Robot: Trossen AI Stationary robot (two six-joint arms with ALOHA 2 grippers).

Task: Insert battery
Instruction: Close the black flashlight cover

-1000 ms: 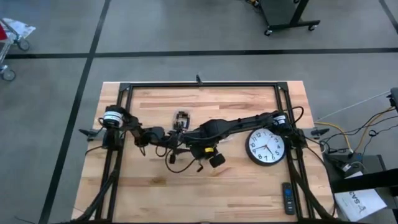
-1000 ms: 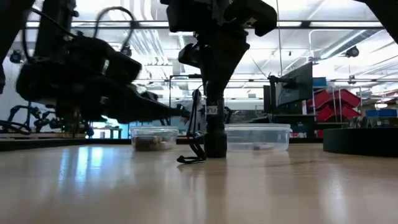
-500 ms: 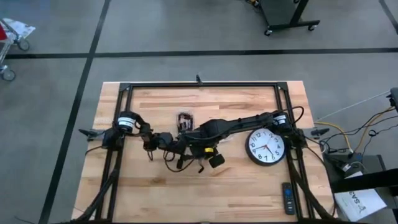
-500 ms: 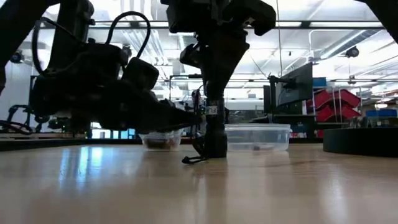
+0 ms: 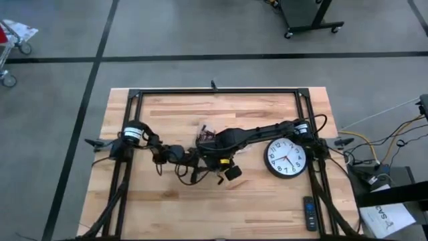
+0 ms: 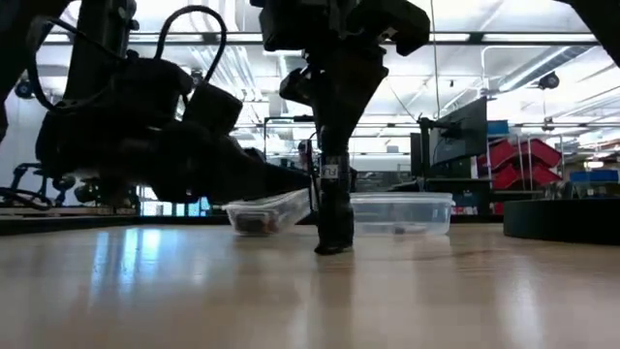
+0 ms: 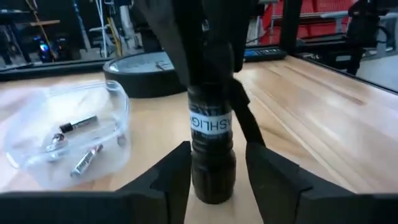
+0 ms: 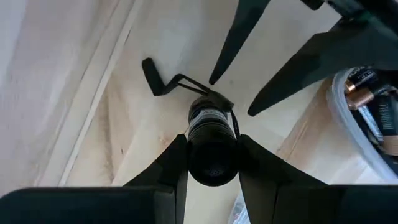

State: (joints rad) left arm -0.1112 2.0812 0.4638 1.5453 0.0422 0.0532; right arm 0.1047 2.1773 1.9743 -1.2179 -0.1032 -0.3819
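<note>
Wood table [image 5: 267, 194]: flashlight [image 7: 211, 152] between left end effector [image 7: 217, 180] fingers.

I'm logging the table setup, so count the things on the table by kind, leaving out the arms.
Flashlight: 1
Clear plastic container holding batteries: 2
Wall clock: 1
Remote control: 1
Total: 5

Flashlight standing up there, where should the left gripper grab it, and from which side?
Probably its round lower barrel, below the white label, coming in level from the side. The flashlight stands upright, the right gripper holds its top end from above, and the left gripper has its open fingers either side of that bare lower part.
</note>
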